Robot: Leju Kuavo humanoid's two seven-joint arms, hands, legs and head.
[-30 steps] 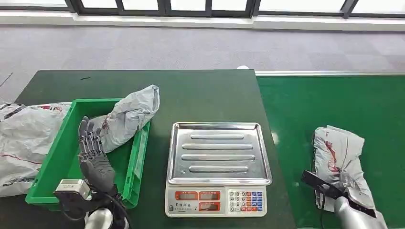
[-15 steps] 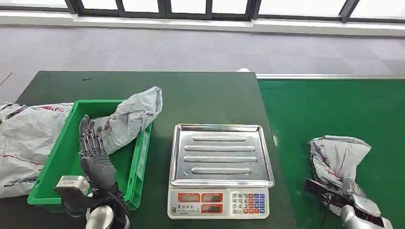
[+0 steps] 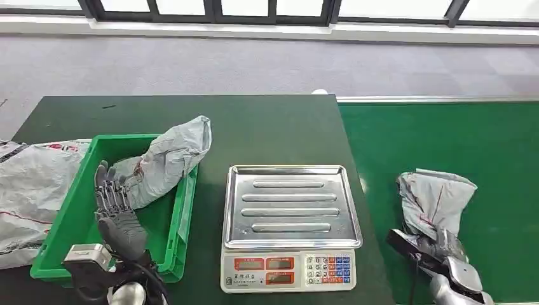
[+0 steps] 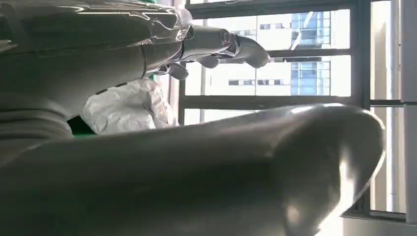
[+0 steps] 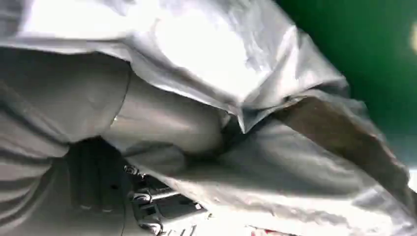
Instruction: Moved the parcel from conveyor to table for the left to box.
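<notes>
Head view, left to right, with the scale (image 3: 291, 225) as my landmark. Left of the scale my left hand (image 3: 116, 213) hovers inside the green box (image 3: 183, 210), fingers straight and apart, holding nothing, beside a grey parcel already in the box (image 3: 166, 160). Right of the scale, on the conveyor (image 3: 457, 140), my right hand (image 3: 438, 251) grips the near end of the parcel (image 3: 435, 198); its long axis runs away from me, beyond the fingers. That hand is nearer it. Its fingers are mostly hidden under the wrap, so I cannot judge how firm the hold is.
</notes>
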